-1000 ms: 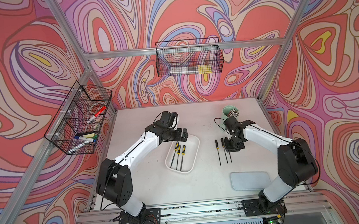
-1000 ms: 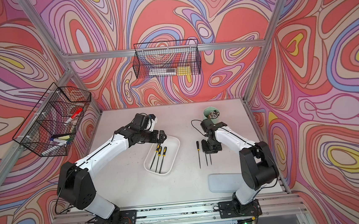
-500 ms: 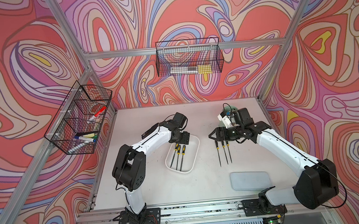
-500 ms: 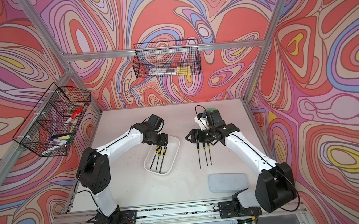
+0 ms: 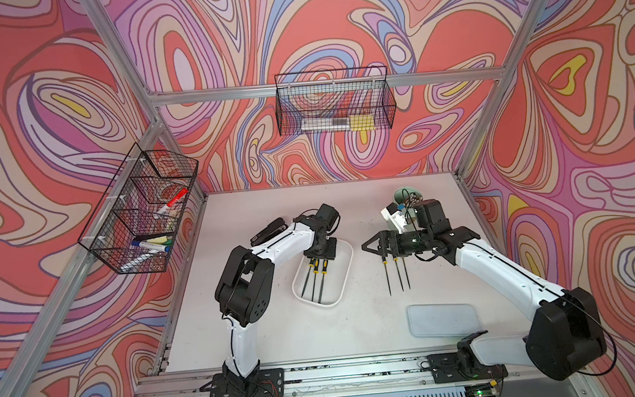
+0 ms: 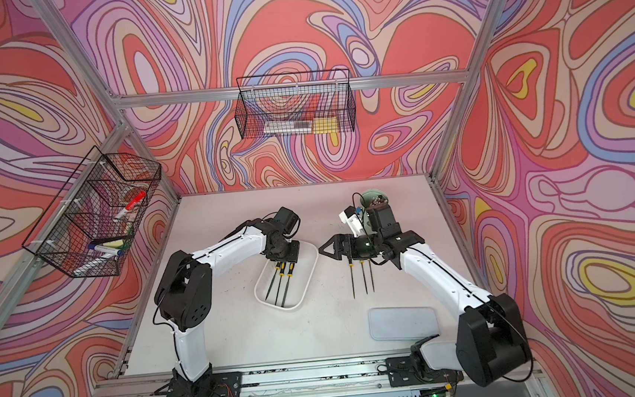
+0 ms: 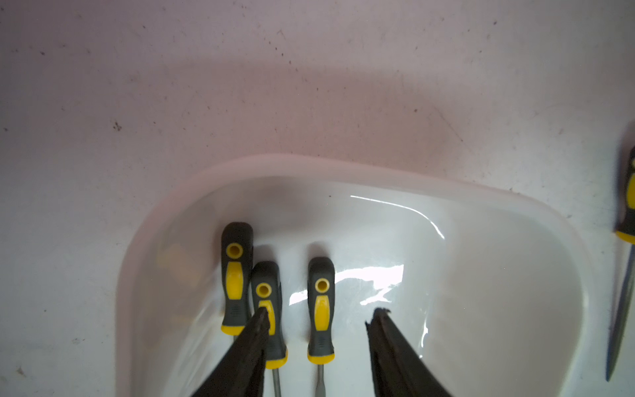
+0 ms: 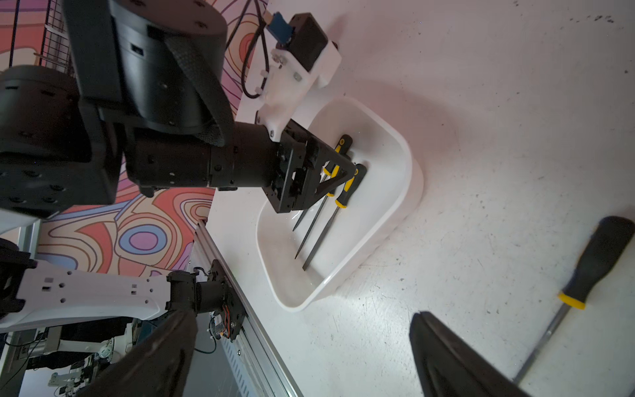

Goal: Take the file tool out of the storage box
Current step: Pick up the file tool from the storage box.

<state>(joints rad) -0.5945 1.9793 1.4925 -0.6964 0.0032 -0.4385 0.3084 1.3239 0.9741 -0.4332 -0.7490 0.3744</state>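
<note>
Three loose files (image 5: 396, 274) lay on the table (image 5: 264, 327); three boxed files (image 5: 314, 283) sat in the storage box (image 5: 336, 283). The left gripper (image 7: 319, 312) had its jaws apart around one handle (image 7: 321, 292), not clamped. The right gripper (image 8: 302, 316) gaped wide and empty.

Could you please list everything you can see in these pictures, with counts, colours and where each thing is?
storage box: one, white, on the table left of centre, lid off
files in the box: three, black-and-yellow handles, side by side
files on the table: three, same colours, side by side right of the box
lid: one, pale grey-blue, flat near the right arm's base
cup: one, mint green, at the table's back right
wire baskets: two, black, one on the left wall holding markers, one on the back wall
table: one, white
left gripper: one, black, open, straddling a handle in the box
right gripper: one, black, open, above the table files' handles
</note>
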